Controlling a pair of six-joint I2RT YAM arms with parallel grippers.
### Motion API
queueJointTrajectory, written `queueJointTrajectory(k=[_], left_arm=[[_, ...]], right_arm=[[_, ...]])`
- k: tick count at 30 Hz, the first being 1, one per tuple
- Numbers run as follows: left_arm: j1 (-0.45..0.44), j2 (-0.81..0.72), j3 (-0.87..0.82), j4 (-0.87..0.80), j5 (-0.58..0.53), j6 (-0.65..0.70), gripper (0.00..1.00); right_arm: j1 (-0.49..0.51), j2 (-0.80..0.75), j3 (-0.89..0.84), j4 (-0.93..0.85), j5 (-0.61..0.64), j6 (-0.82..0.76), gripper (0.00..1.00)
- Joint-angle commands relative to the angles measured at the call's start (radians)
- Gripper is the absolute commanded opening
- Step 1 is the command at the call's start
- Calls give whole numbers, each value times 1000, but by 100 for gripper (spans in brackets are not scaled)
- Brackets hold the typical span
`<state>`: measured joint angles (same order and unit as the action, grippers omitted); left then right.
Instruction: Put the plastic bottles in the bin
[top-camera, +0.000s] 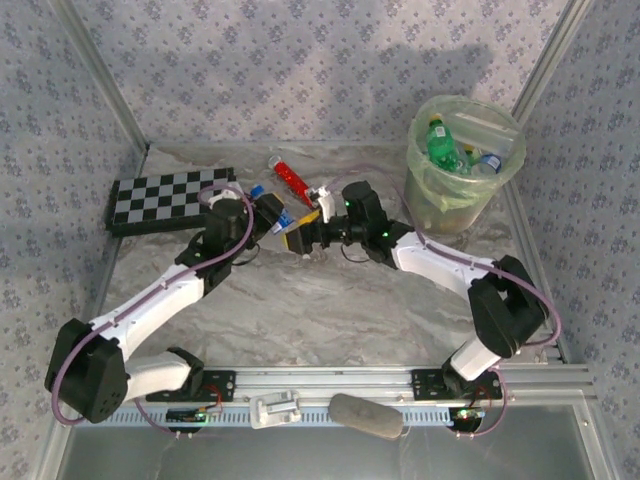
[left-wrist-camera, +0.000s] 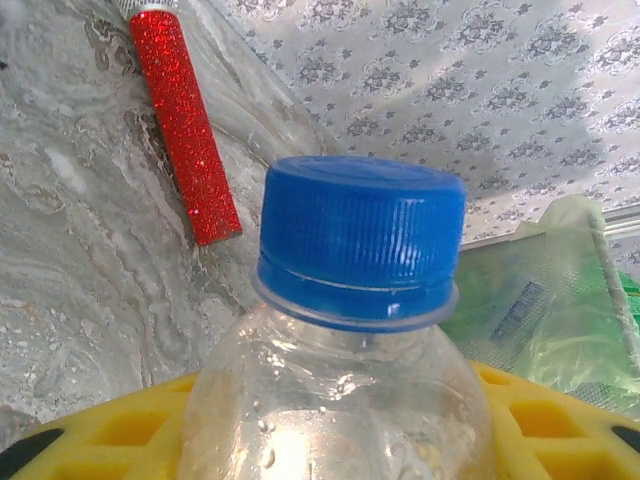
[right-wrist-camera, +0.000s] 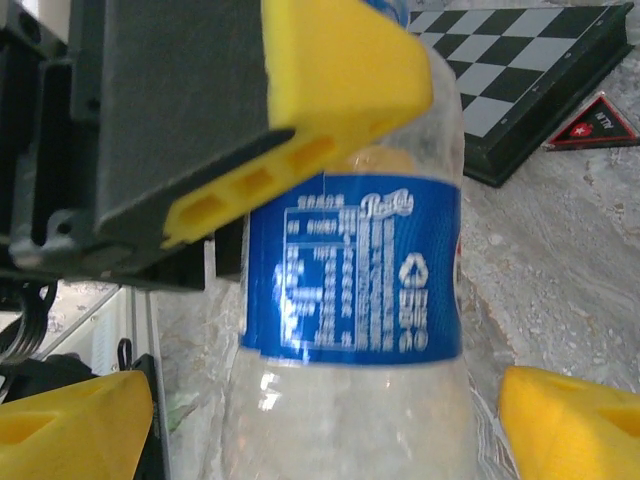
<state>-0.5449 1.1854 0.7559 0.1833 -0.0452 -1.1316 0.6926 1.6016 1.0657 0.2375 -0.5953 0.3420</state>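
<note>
1 clear bottle (left-wrist-camera: 338, 395), blue cap (left-wrist-camera: 360, 240), blue label (right-wrist-camera: 350, 275): is being held over the table (top-camera: 300, 310) centre, the left gripper (top-camera: 277, 213) clamping it. Right gripper (right-wrist-camera: 320, 425) is standing wide, 2 yellow pads (right-wrist-camera: 570, 420) flanking the bottle's base, not touching. Bin (top-camera: 462, 195) is sitting far right, containing other bottles (top-camera: 440, 145).
</note>
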Motion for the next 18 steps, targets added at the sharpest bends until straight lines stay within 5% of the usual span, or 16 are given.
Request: queueJointTrajectory(k=[1,10,14,18], left_arm=[[4,-13,-8,79,28,-42,41],[6,1,-17,119,50,-68,41],[7,4,-30,133,53,-79,42],[12,3,-34,128,55,-81,59]], right_arm=[[14,32,40,51,-2,8,87],[22,93,62,55,3,9,78],[22,93,61,54,0,6,62],[19,81,63,36,0,-16,49]])
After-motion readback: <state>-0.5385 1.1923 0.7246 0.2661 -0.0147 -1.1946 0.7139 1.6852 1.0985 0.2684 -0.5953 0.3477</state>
